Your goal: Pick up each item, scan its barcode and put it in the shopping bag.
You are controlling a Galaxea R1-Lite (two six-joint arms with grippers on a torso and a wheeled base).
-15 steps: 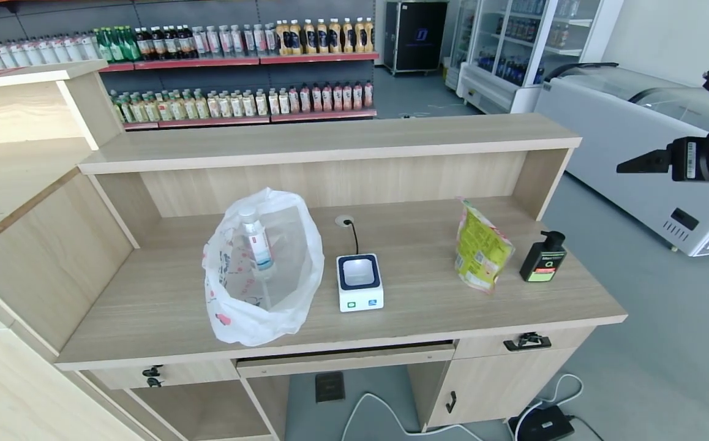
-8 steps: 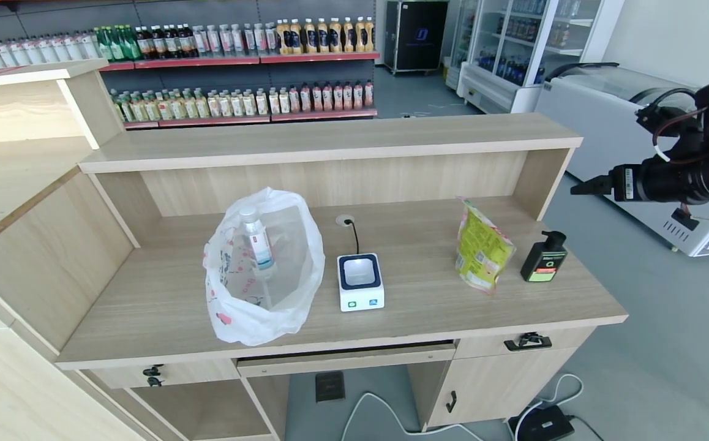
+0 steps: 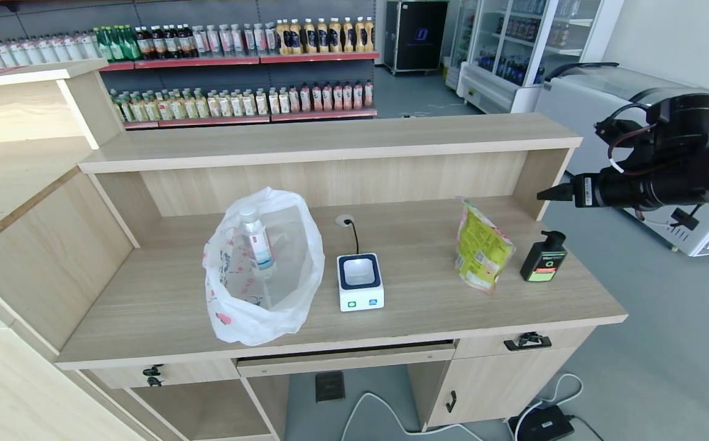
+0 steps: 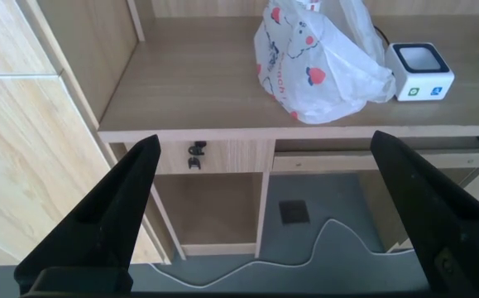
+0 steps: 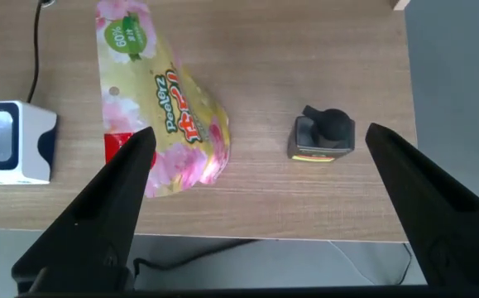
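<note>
Location type: retail shop. Indicators: wall shelves (image 3: 207, 62) stocked with rows of bottled drinks (image 3: 324, 35), glass-door coolers (image 3: 513, 37) and a chest freezer (image 3: 605, 116) at the right, and a wooden checkout table (image 3: 428, 300) carrying a barcode scanner (image 3: 360, 283) and a shopping bag (image 3: 262, 275).

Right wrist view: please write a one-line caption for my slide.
Open right gripper above the counter, over a yellow-green snack pouch and a black pump bottle, scanner nearby.
</note>
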